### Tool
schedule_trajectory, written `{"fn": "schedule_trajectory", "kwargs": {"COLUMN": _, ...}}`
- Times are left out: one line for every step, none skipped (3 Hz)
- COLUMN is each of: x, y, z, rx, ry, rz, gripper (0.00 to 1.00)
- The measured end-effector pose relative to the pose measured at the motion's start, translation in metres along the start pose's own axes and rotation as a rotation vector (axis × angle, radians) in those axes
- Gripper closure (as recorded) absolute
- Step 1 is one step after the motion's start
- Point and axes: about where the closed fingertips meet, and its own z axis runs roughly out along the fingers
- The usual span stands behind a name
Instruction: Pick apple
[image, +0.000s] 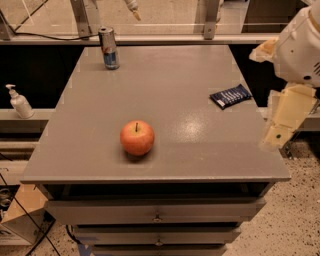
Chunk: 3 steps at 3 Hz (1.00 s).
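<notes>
Arm (300, 45) comes in at the right edge of the frame: bulky white housing at upper right, cream gripper (281, 125) hanging below it, angled down and to the left. The gripper sits off the table's right side, outside the edge and above tabletop height, well apart from everything on the table. Gripper state: open. It isn't touching anything. Count, near to far: two drawer fronts (157, 212) under the table at the bottom of the frame, each with a small centre knob; one cardboard box (20, 217) on the floor at lower left; one apple (137, 137); one dark blue packet (231, 96); one white pump bottle (19, 102); one drink can (108, 48). The apple sits upright, stem up, on the grey table (165, 75), near the front edge and slightly left of centre, alone, red-orange with a paler patch on top. Only bare tabletop lies between the apple and the gripper. The packet lies flat near the right edge, mid-depth, up and left of the gripper, well apart from the apple. The pump bottle stands off the table on a low ledge at the left of the frame. The can stands upright in the far left corner of the table, well apart from the apple. Two metal posts (80, 17) and a rail run behind the far edge.
</notes>
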Motion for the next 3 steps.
{"fn": "schedule_trajectory", "kwargs": {"x": -0.054, "y": 0.019, "z": 0.013, "rx": -0.066, "ry": -0.158, "rz": -0.113, "gripper": 0.00}}
{"fn": "schedule_trajectory", "kwargs": {"x": -0.053, "y": 0.018, "z": 0.011, "rx": -0.064, "ry": -0.158, "rz": -0.110, "gripper": 0.00}}
{"fn": "schedule_trajectory", "kwargs": {"x": -0.066, "y": 0.012, "z": 0.027, "rx": -0.068, "ry": -0.193, "rz": -0.090, "gripper": 0.00}}
